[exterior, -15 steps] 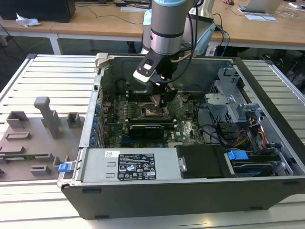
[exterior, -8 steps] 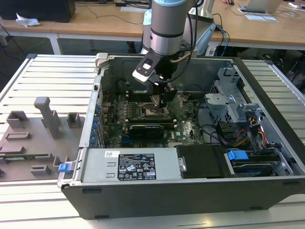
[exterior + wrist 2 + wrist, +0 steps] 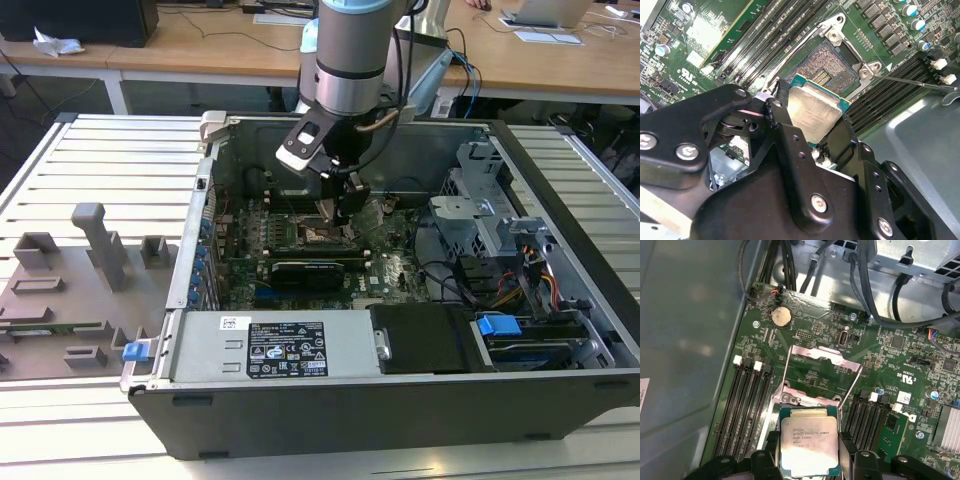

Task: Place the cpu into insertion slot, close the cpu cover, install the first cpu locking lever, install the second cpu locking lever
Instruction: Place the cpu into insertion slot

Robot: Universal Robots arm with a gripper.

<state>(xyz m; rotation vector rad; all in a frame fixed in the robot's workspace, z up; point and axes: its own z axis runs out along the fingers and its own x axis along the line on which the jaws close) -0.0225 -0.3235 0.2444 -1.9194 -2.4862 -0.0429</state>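
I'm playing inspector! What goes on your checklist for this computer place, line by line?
Surface: slatted metal table holding an open computer case.
Job's things: cpu held just off the bare insertion slot; cpu cover standing open.
Clutter: grey fixtures on the exterior view's left.
Grippers: gripper shut on the cpu.
Cables: black cables beside the motherboard; coloured wires on the exterior view's right.
Surroundings: wooden desks behind.
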